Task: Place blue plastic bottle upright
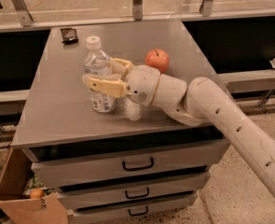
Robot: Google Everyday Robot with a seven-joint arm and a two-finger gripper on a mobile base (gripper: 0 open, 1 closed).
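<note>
Bottle [101,99] stands upright left of centre in the frame, on the grey worktop [58,111]. White cap [93,43] is on top. Base looks to be down on the surface, though contact below the near finger is hard to confirm.

Tool [99,72] straddles the bottle at label height. One cream finger crosses the front of the bottle and the other sits behind it. Both are parting wide, so I read the tool as no longer clamped on the bottle. Arm [230,120] runs in from lower right, wrist low over the worktop.

Apple [157,59] sits just behind the wrist, right of the bottle and apart from it. Small dark item [69,34] lies at upper left of the worktop, well apart.

Judgement: placing looks nearly done; the step in hand is the release.
- Confirm the base is flat before withdrawing.
- Part the fingers evenly and slowly so neither drags the thin wall. A light, tall bottle should tip easily.
- Withdraw along the finger axis, toward lower right, not sideways.
- The near finger must clear the front of the bottle before any lift or swing.
- Keep the wrist off the apple on the way out. A nudge could roll it into the bottle.
</note>
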